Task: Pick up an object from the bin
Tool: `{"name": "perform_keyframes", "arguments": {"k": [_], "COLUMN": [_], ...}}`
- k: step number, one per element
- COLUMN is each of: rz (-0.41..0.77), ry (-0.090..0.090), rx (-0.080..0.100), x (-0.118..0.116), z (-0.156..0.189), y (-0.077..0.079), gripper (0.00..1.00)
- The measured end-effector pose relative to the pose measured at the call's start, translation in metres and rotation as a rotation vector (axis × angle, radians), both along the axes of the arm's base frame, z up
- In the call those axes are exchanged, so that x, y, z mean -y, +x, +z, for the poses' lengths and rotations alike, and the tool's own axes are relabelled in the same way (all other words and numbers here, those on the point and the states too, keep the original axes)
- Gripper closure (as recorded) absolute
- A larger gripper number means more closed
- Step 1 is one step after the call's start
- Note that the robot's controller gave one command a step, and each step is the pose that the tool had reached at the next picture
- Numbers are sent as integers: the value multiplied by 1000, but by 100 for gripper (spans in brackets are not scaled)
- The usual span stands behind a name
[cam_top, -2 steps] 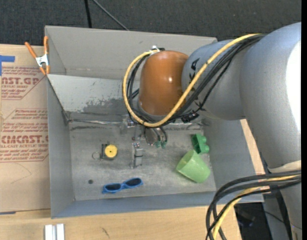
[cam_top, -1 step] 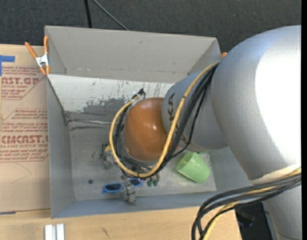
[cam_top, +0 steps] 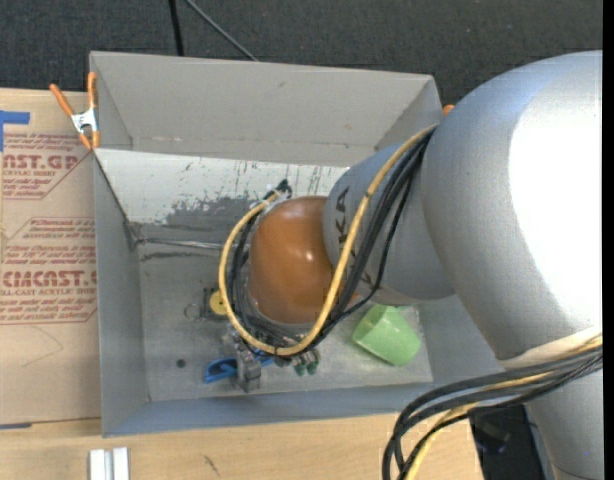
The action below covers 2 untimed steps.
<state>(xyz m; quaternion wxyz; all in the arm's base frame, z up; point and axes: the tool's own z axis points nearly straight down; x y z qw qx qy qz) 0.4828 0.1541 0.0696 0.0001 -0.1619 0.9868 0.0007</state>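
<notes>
In from 3 o'clock: KUKA arm point(cam_top: 527, 198), down into grey metal bin point(cam_top: 117, 298). Orange wrist cover point(cam_top: 287, 268) mid-bin, looped by yellow and black cables point(cam_top: 232, 258). Gripper point(cam_top: 249, 366) low at bin's 7 o'clock, near the front wall. Small blue piece point(cam_top: 219, 371) just beside it at its 9 o'clock, small dark green bits point(cam_top: 307, 366) at its 3 o'clock. Light green cup-like thing point(cam_top: 389, 334) at bin's 4 o'clock, apart from gripper. Small yellow piece point(cam_top: 217, 303) at 9 o'clock, partly behind cables.
</notes>
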Motion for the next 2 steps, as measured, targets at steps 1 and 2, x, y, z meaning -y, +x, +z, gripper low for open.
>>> {"name": "perform_keyframes", "arguments": {"k": [1,2], "rz": [19,25], "ry": [3,2], "rx": [10,13], "x": [-27,-32], "z": [108,183], "y": [15,61], "gripper": [100,100]}}
